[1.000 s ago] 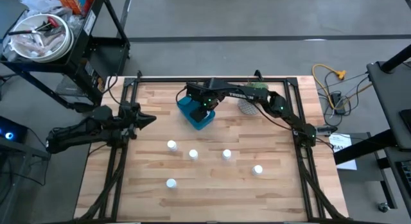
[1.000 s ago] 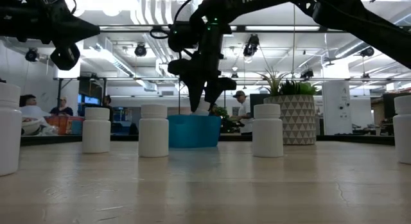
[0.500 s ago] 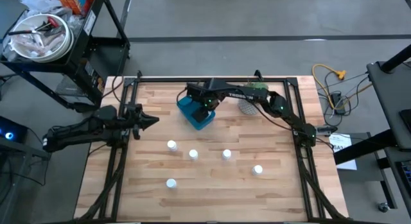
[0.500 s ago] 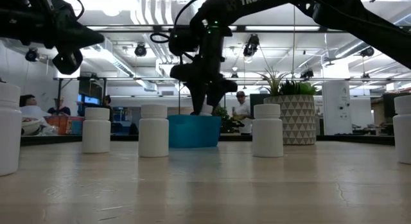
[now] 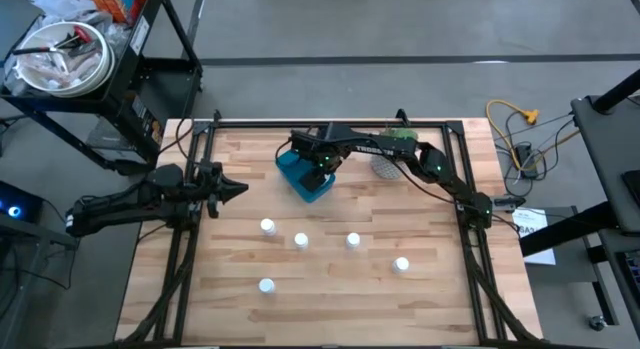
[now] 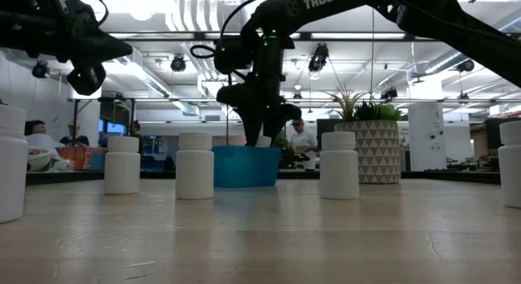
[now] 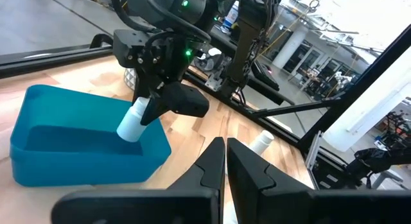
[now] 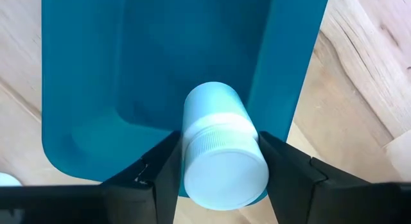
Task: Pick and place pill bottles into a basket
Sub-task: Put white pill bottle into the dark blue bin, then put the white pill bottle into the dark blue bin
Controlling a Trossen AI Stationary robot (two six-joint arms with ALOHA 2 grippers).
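High view. The right tool hangs over the blue basket, which sits toward twelve o'clock on the desk. Five pill bottles stand loose on the boards between five and seven o'clock of the basket, well apart from it. The left tool waits at about nine o'clock, its fingers pressed together and empty.

Low view. The right tool reaches down from above to the rim of the basket. Pill bottles stand upright in the foreground on either side. A plant pot stands at three o'clock of the basket.

Left wrist view. The right tool holds one white bottle, tilted, cap end upward between the fingers, its base low inside the basket. Another bottle stands on the desk, well apart. The left tool's own fingers lie closed, with nothing between them.

Right wrist view. The held bottle fills the gap between the two fingers, which touch its sides, with the basket floor beneath; no other bottle is visible on the part of the floor that shows.

Progress, as a judgement. This appears to be the first bottle of six, at the point of release: the grip looks half-wide, fitted to the bottle. Five bottles are left to collect.
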